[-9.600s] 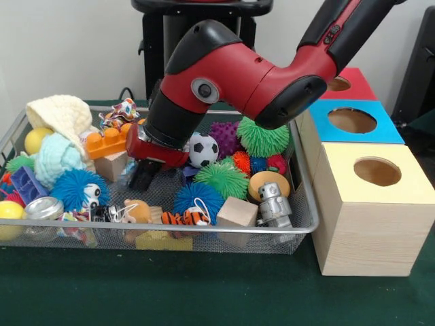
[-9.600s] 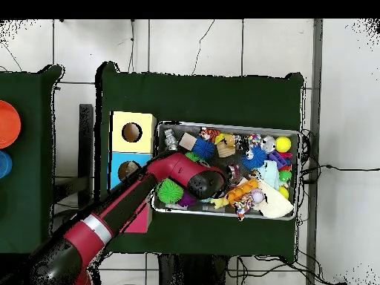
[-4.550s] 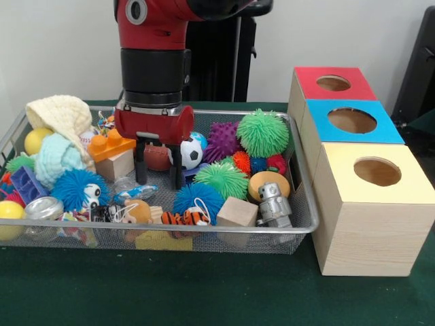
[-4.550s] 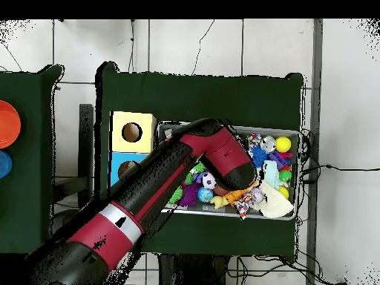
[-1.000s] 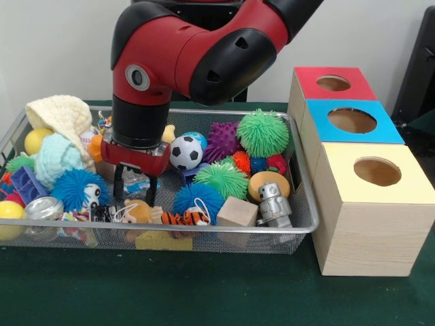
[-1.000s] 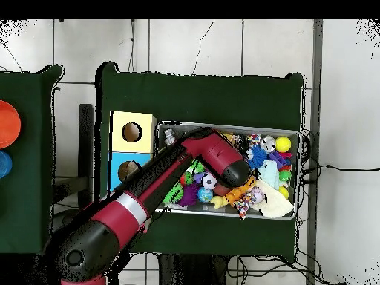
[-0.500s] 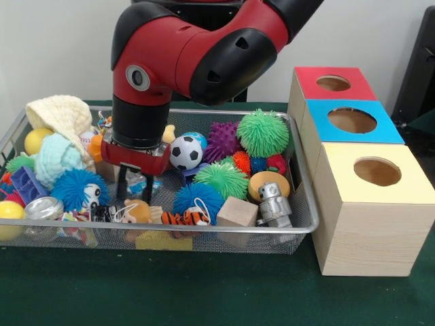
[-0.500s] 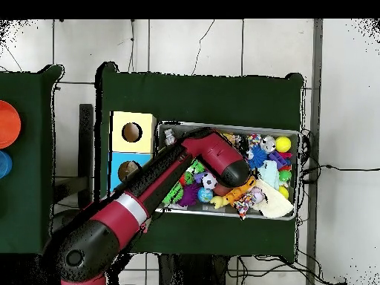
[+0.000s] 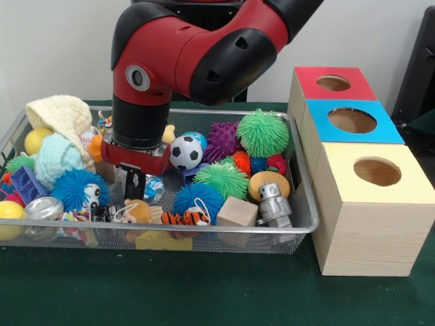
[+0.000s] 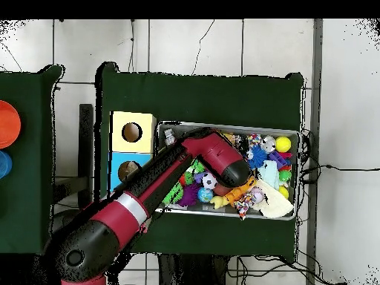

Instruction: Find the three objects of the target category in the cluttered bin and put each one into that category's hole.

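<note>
The bin (image 9: 299, 227) sits on the bench, still crowded with toys. The hand (image 9: 132, 185) is down inside, pinching a clear blue-and-white packet (image 9: 149, 187). Nothing looks delivered to the boxes' holes yet.

From above, the red and black arm (image 10: 167, 189) covers the claw completely and blots out much of the wire mesh bin (image 10: 230, 125) beneath it. In the front view the claw (image 9: 133, 185) dips among the toys, its black fingers (image 9: 130, 183) close together on something pale and bluish (image 9: 151, 187), too blurred to identify. Just behind the claw, an orange toy (image 9: 96, 147) shows only a sliver past the wrist. Far off to one side of the claw, a black object (image 9: 420, 68) is cut off by the frame's edge.
</note>
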Action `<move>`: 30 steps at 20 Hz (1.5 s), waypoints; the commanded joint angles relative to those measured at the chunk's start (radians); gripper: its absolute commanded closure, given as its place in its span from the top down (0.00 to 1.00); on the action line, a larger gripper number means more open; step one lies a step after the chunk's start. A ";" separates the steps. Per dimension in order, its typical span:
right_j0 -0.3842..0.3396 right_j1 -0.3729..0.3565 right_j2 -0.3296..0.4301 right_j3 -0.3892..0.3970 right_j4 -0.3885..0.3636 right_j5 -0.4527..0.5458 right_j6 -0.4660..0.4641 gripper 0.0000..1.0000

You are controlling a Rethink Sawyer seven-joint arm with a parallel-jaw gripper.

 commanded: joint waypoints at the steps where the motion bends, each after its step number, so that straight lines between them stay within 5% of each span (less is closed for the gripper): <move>1: -0.028 0.000 0.096 -0.083 0.034 -0.037 0.145 0.00; 8: 0.032 -0.042 0.006 0.007 -0.059 -0.201 0.280 0.00; 11: 0.038 -0.042 0.020 0.012 -0.055 -0.190 0.261 0.00; 15: -0.036 -0.019 0.087 -0.108 -0.037 -0.153 0.130 0.00; 16: -0.042 -0.022 0.091 -0.113 -0.021 -0.125 0.117 1.00; 18: -0.037 -0.047 0.115 -0.082 0.051 -0.010 0.060 1.00; 24: -0.040 -0.060 0.120 -0.069 0.067 -0.009 0.031 1.00; 30: -0.009 -0.094 0.132 0.031 0.088 -0.031 0.016 1.00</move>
